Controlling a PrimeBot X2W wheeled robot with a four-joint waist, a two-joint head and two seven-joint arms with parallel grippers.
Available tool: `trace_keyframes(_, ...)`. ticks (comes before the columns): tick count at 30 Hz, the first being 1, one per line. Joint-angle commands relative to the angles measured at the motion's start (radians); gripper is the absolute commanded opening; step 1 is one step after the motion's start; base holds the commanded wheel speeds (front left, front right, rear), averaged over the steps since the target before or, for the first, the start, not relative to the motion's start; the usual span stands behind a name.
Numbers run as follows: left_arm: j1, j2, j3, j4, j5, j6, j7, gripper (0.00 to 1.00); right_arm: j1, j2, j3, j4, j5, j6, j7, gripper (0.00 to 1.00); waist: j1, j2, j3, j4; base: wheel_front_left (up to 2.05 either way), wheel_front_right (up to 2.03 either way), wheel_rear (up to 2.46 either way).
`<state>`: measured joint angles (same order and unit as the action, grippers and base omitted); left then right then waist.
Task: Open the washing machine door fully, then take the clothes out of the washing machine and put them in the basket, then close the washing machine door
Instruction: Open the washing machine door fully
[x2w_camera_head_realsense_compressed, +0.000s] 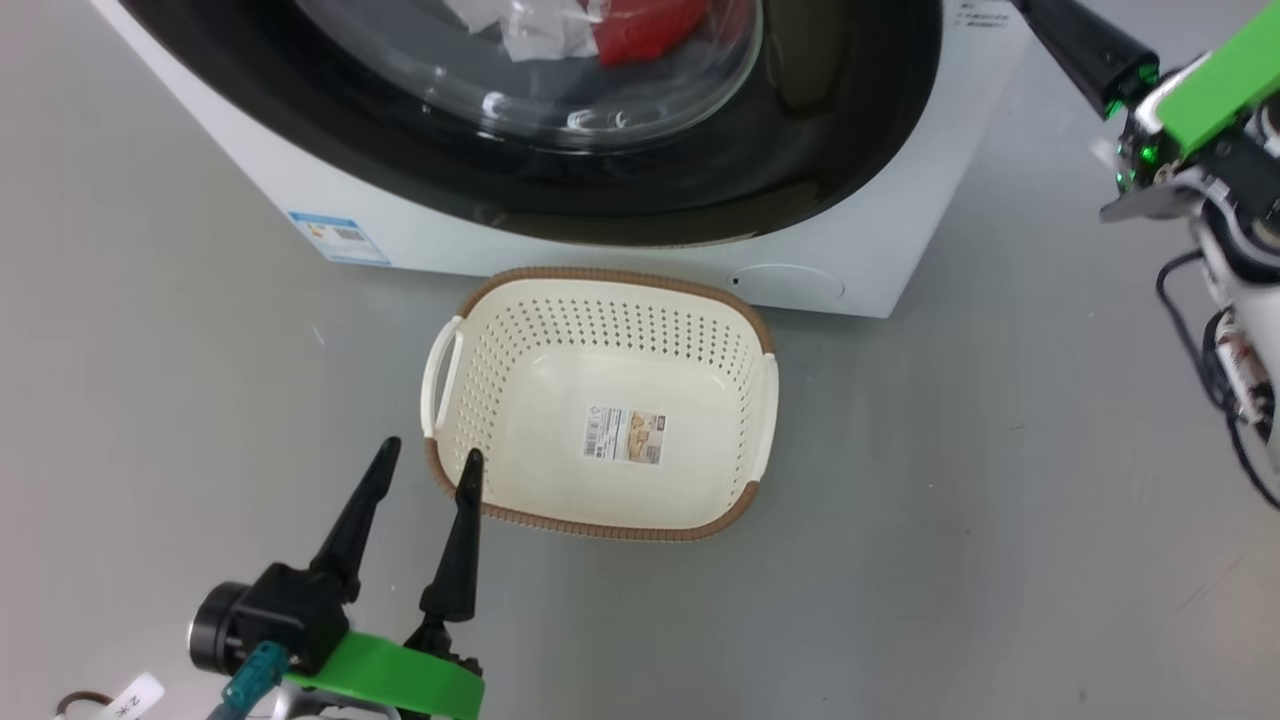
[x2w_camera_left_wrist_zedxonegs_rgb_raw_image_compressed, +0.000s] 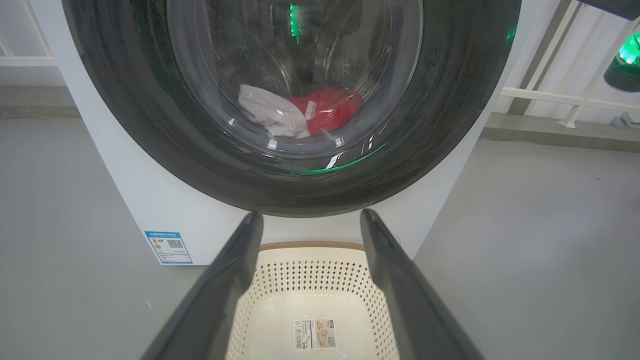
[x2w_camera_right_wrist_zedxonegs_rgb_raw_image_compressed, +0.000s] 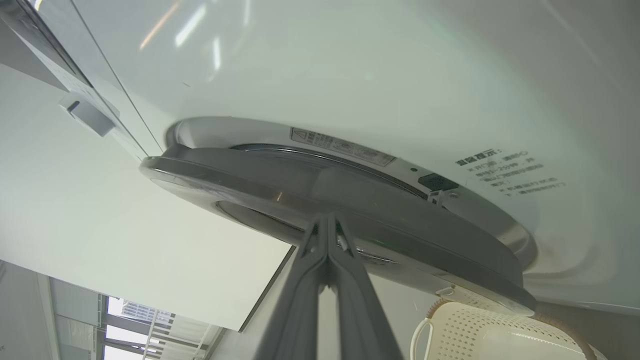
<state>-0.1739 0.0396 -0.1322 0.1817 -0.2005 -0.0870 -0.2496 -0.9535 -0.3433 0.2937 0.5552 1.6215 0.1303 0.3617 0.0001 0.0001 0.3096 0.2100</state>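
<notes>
One basket (x2w_camera_head_realsense_compressed: 620, 276) lies just beyond the left gripper (x2w_camera_head_realsense_compressed: 431, 452).

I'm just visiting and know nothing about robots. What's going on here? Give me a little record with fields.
Washing machine door: appears barely ajar, not swung open
Clothes: red and white, inside, seen through the door
Basket: empty, on the floor before the washing machine
Left gripper: open, over the basket's near side, holding nothing
Right gripper: shut, tips at the door's edge
</notes>
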Motion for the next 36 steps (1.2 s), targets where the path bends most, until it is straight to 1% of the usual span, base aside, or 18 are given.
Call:
trace_keyframes(1, -0.030, 0.011, 0.024, -0.019, -0.005, 0.008, -0.012, 1.00, -0.042, -0.004, 0.001, 0.003, 0.018, 0.000, 0.038, 0.00, 0.0000, -0.0001, 0.017, 0.014, 0.00, 0.00, 0.00)
trace_keyframes(6, -0.040, 0.011, 0.012, -0.017, -0.013, 0.009, -0.012, 1.00, -0.112, -0.009, 0.020, 0.062, 0.023, 0.000, 0.124, 0.00, -0.0001, -0.0001, 0.037, 0.030, 0.00, 0.00, 0.00)
trace_keyframes(20, -0.071, 0.011, -0.019, -0.026, -0.029, 0.008, -0.012, 1.00, -0.244, 0.006, 0.026, 0.174, 0.012, 0.000, 0.193, 0.00, -0.0001, -0.0001, 0.097, 0.071, 0.00, 0.00, 0.00)
trace_keyframes(29, -0.089, 0.011, -0.040, -0.029, -0.041, 0.015, -0.012, 1.00, -0.277, 0.023, 0.022, 0.186, 0.017, 0.000, 0.225, 0.00, -0.0001, -0.0001, 0.114, 0.081, 0.00, 0.00, 0.00)
trace_keyframes(36, -0.088, 0.011, -0.043, -0.025, -0.045, 0.019, -0.012, 1.00, -0.232, 0.028, 0.032, 0.160, 0.017, 0.000, 0.264, 0.00, -0.0001, -0.0001, 0.092, 0.079, 0.00, 0.00, 0.00)
